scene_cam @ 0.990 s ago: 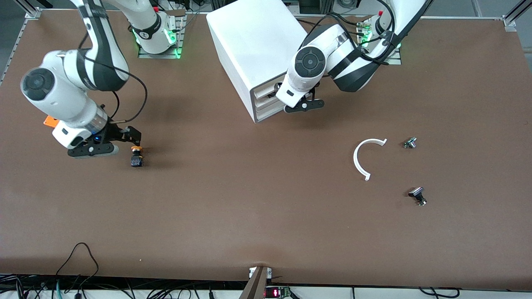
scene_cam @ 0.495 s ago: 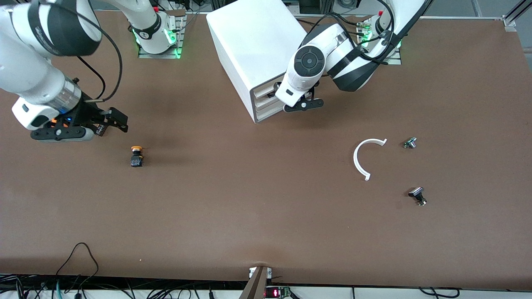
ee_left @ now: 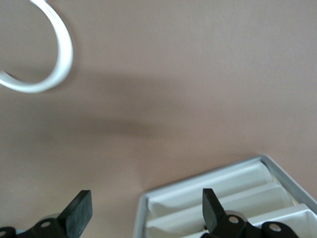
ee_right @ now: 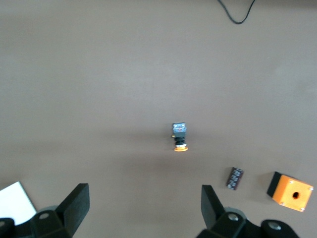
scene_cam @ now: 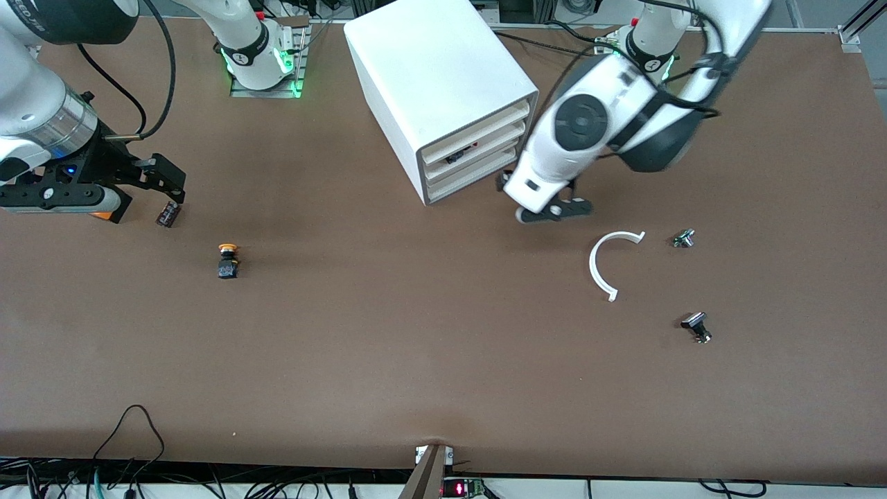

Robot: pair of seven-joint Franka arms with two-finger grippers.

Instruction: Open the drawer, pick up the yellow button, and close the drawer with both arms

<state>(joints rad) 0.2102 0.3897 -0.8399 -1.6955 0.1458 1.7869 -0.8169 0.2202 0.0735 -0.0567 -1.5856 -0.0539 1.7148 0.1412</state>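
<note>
Front view: the small black push-button with yellow-orange cap (scene_cam: 227, 260) lies on its side on the brown tabletop (scene_cam: 416, 346), toward the right arm's end, cap pointing toward the arms' bases. Farther, a small dark block (scene_cam: 167, 213) lies beside the right gripper (scene_cam: 149, 184), fingers wide, empty. A white C-shaped ring (scene_cam: 604, 263) lies near the left gripper (scene_cam: 547, 208), fingers wide, beside the white 3-drawer cabinet (scene_cam: 436, 90).

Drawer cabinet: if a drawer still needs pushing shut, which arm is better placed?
Left, probably. The left gripper, open and empty, hangs just beside the drawer cabinet fronts. The right gripper, open, is up over its own end of the table, with the button lying on the table near it.
</note>
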